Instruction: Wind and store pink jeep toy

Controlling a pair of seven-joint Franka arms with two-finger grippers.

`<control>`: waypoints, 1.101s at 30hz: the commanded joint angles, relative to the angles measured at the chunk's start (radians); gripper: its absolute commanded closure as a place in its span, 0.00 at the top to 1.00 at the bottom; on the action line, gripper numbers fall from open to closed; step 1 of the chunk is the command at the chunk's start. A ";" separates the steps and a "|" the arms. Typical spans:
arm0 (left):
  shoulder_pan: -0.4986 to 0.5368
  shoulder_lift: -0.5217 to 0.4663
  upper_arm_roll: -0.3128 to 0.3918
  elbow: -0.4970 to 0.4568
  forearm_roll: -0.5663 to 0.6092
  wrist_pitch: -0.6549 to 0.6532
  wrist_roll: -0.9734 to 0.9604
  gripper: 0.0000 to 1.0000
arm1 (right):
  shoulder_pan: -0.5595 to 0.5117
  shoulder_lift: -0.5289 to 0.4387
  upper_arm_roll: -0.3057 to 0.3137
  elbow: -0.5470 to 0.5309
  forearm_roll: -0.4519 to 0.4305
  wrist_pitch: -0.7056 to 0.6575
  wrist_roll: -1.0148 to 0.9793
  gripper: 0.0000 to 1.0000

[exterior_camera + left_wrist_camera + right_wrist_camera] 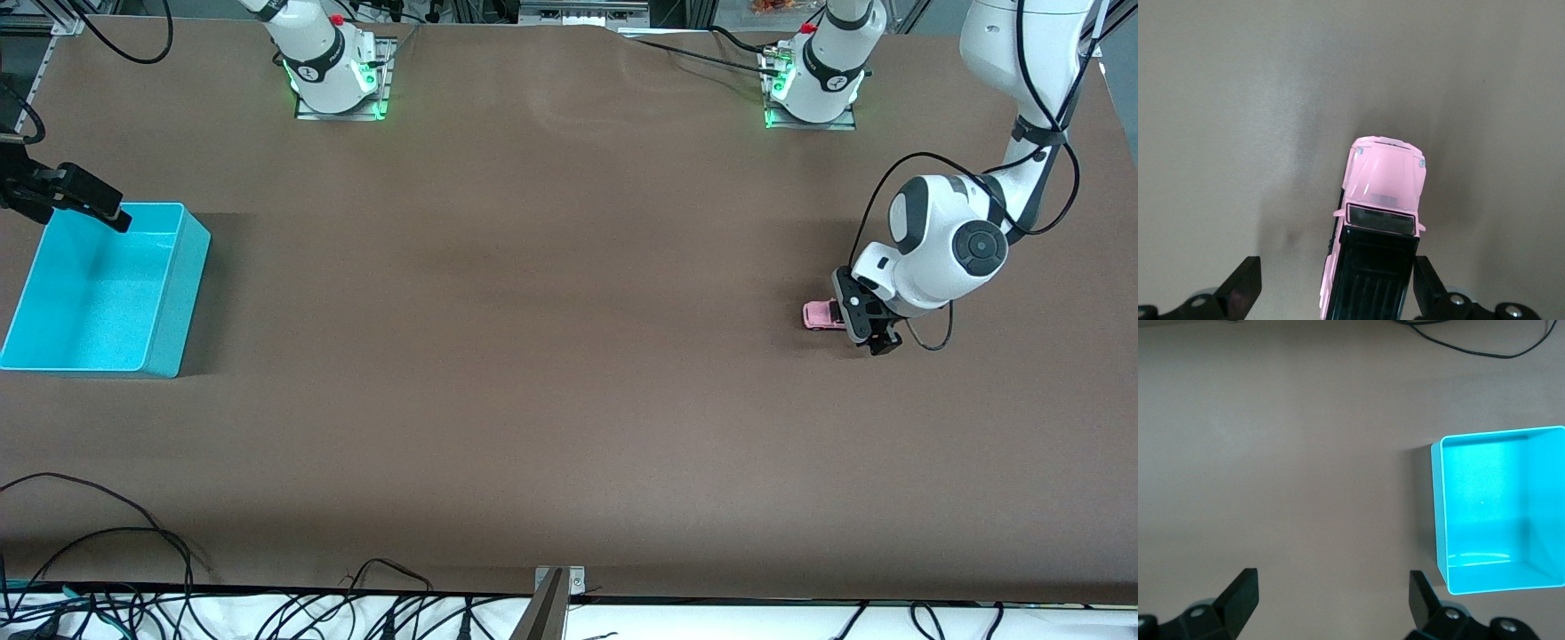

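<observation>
Left claw: low over the brown worktop (569, 356) at the left arm's end, spread wide (867, 324), its two dark fingers (1245, 287) standing either side of the pink jeep toy.
Pink jeep toy: on its wheels on the worktop (822, 315), directly under the left claw; the black roof lies between the fingers while the pink hood pokes out past the fingertips (1381, 200).
Contact: one finger sits right against the toy's side near the roof, the other stands well clear of it, so the claw is not pinching the toy.
Right claw: high above the worktop, beside the turquoise bin (191, 258) at the right arm's end of the worktop, at the corner nearer that arm's base (84, 203); fingers (1241, 593) spread apart and holding nothing.
Turquoise bin: open-topped and bare inside (1439, 507), sitting flat on the worktop off to one side of the right claw, well apart from the toy.
Cables: loose black loops along the worktop's edge nearest the front camera (133, 533).
</observation>
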 commanded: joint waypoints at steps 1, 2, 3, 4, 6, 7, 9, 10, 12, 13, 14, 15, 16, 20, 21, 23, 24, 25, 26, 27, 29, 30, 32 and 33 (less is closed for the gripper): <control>0.008 0.013 0.003 -0.003 0.016 0.026 0.048 1.00 | -0.001 0.007 -0.002 0.021 0.017 -0.002 0.006 1.00; 0.008 0.014 0.003 -0.003 0.016 0.026 0.050 1.00 | -0.001 0.007 -0.002 0.021 0.019 -0.002 0.006 1.00; 0.008 0.014 0.003 -0.003 0.016 0.027 0.050 0.99 | -0.001 0.007 -0.002 0.021 0.017 -0.002 0.006 1.00; 0.008 0.014 0.003 -0.003 0.016 0.026 0.051 0.97 | -0.001 0.007 -0.002 0.021 0.017 -0.002 0.006 1.00; 0.010 0.014 0.003 -0.003 0.016 0.027 0.051 0.87 | -0.001 0.007 -0.002 0.021 0.019 -0.002 0.006 1.00; 0.010 0.014 0.003 -0.003 0.016 0.027 0.051 0.80 | -0.001 0.007 -0.002 0.021 0.019 -0.002 0.006 1.00; 0.010 0.013 0.003 -0.003 0.016 0.026 0.053 0.64 | -0.001 0.007 -0.002 0.021 0.019 -0.002 0.006 1.00; 0.010 0.013 0.003 -0.003 0.016 0.027 0.056 0.56 | -0.001 0.007 -0.002 0.021 0.017 -0.002 0.006 1.00; 0.010 0.011 0.003 -0.001 0.017 0.027 0.079 0.38 | -0.001 0.007 -0.002 0.021 0.017 -0.002 0.004 1.00; 0.010 0.011 0.003 -0.001 0.017 0.027 0.098 0.22 | -0.001 0.007 -0.002 0.021 0.017 -0.002 0.006 1.00; 0.010 0.008 0.003 -0.001 0.016 0.027 0.117 0.09 | -0.001 0.007 -0.002 0.019 0.017 -0.002 0.006 1.00; 0.010 0.008 0.003 -0.001 0.016 0.027 0.129 0.00 | -0.001 0.007 -0.002 0.019 0.019 -0.002 0.004 1.00; 0.010 0.007 0.003 -0.001 0.014 0.027 0.132 0.00 | -0.001 0.007 -0.002 0.021 0.019 -0.002 0.004 1.00; 0.010 -0.012 0.003 -0.003 0.014 0.026 0.142 0.00 | -0.001 0.007 -0.002 0.021 0.019 -0.002 0.004 1.00; 0.010 -0.019 0.003 -0.003 0.014 0.026 0.148 0.00 | -0.001 0.007 -0.002 0.019 0.019 -0.002 0.004 1.00; 0.010 -0.039 0.003 -0.003 0.016 0.015 0.166 0.00 | -0.001 0.007 -0.002 0.021 0.017 -0.002 0.004 1.00; 0.010 -0.050 0.003 -0.004 0.016 0.007 0.177 0.00 | -0.001 0.007 -0.002 0.021 0.019 -0.002 0.004 1.00; 0.010 -0.061 0.003 -0.004 0.016 -0.005 0.186 0.00 | -0.001 0.007 -0.002 0.019 0.019 -0.002 0.004 1.00; 0.010 -0.073 0.003 -0.004 0.016 -0.023 0.191 0.00 | -0.001 0.007 -0.002 0.021 0.019 -0.002 0.004 1.00; 0.010 -0.084 0.003 -0.004 0.016 -0.052 0.192 0.00 | -0.001 0.007 -0.002 0.021 0.017 -0.002 0.004 1.00; 0.010 -0.099 0.003 -0.004 0.016 -0.094 0.191 0.00 | -0.001 0.007 -0.002 0.021 0.019 -0.002 0.004 1.00; 0.010 -0.107 0.003 -0.006 0.016 -0.109 0.189 0.00 | -0.001 0.007 -0.002 0.021 0.017 -0.002 0.004 1.00; 0.019 -0.127 0.003 -0.036 0.008 -0.120 0.180 0.00 | -0.001 0.007 -0.002 0.021 0.017 -0.002 0.004 1.00; 0.030 -0.134 0.003 -0.052 0.002 -0.120 0.177 0.00 | -0.001 0.007 -0.002 0.021 0.017 -0.002 0.004 1.00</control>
